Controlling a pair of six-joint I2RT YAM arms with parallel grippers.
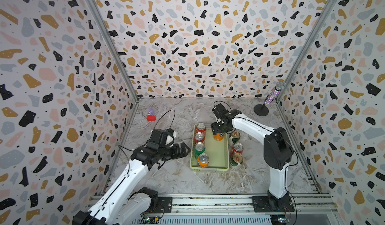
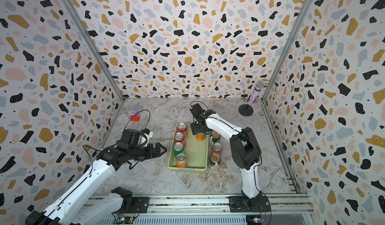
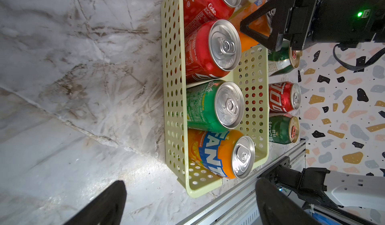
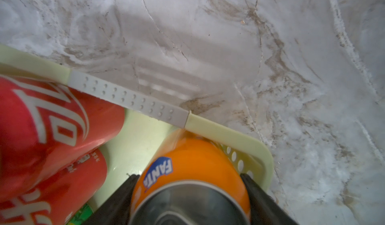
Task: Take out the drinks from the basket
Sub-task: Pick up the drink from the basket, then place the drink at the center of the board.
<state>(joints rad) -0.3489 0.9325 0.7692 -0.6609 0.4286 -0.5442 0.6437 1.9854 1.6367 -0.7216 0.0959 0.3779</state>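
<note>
Right wrist view: the right gripper [image 4: 188, 177] clasps the orange can [image 4: 198, 157] just below its silver top, one finger on each side; that can stands in a far corner of the basket [image 4: 229, 137]; four cans [image 1: 199, 137] line the opposite wall; three cans [image 1: 237, 149] stand outside on the table [image 1: 208, 182]; the left gripper [image 1: 183, 150] hangs spread and empty beside the basket; thin-walled, smooth and probably dentable, the can wants a moderate squeeze on its round wall and a straight lift.

Yellow-green basket [image 1: 216, 153]: four cans [image 1: 199, 137] in row plus orange can [image 1: 218, 137] upright inside; three cans [image 1: 237, 148] upright beside.
</note>
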